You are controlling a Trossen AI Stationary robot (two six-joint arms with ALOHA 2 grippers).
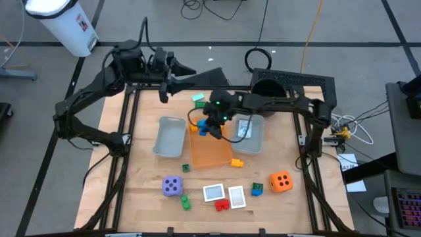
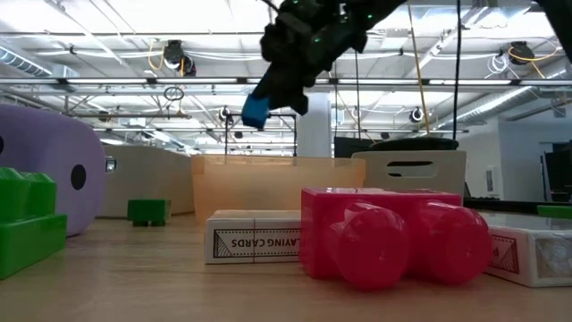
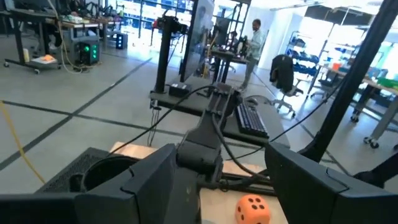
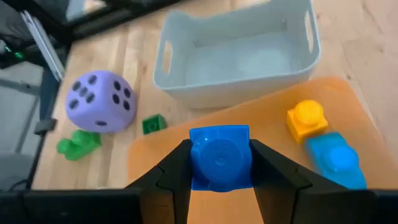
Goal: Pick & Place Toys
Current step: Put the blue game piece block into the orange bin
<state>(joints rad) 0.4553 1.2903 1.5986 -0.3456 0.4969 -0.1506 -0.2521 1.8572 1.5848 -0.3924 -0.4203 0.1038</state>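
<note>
blue brick (image 4: 219,155) | orange tray (image 1: 209,150) | purple black-spotted die (image 4: 99,101)

"PLAYING CARDS" on card box (image 2: 255,241)

Robotics lab in a big open industrial hall. Shown by: exposed ceiling trusses (image 2: 134,82) with strip lights, grey concrete floor (image 1: 197,29) strewn with cables, a keyboard (image 3: 252,120) on a desk, an office chair (image 3: 284,74), equipment racks far off, a person (image 3: 254,37) standing at a workstation.
</note>
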